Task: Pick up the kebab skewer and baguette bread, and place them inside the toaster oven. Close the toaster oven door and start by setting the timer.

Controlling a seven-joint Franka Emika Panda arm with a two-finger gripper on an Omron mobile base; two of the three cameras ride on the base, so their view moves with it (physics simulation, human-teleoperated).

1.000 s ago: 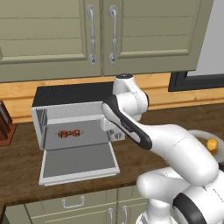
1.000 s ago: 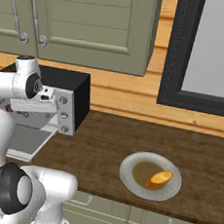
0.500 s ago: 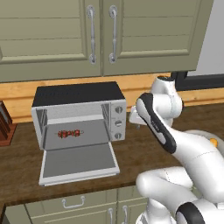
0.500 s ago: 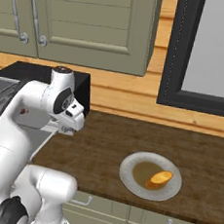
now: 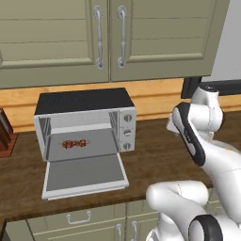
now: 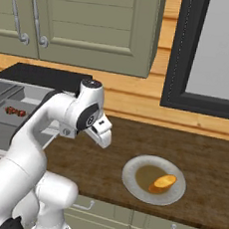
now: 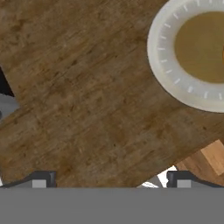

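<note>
The toaster oven (image 5: 85, 101) stands on the counter at the left, and the toaster oven door (image 5: 84, 173) lies dropped open. On the rack inside rests the kebab skewer (image 5: 75, 143), which the right base view also catches (image 6: 14, 111). Over to the right, the baguette bread (image 6: 163, 181) lies on a round grey plate (image 6: 129, 180). My gripper (image 6: 103, 134) hangs open and empty above bare counter between oven and plate, a little left of the plate. In the hand view my gripper (image 7: 109, 181) looks down at the wood, with the plate's rim (image 7: 166, 74) at the upper right.
A knife block (image 5: 4, 136) stands at the counter's far left. Wall cabinets (image 5: 108, 37) hang above the oven. A dark-framed panel (image 6: 213, 52) rises behind the plate. The counter's front edge runs just below the plate.
The arm has swung from the oven's front to the right, toward the plate. The skewer has stayed on the rack and the gripper has remained open.
</note>
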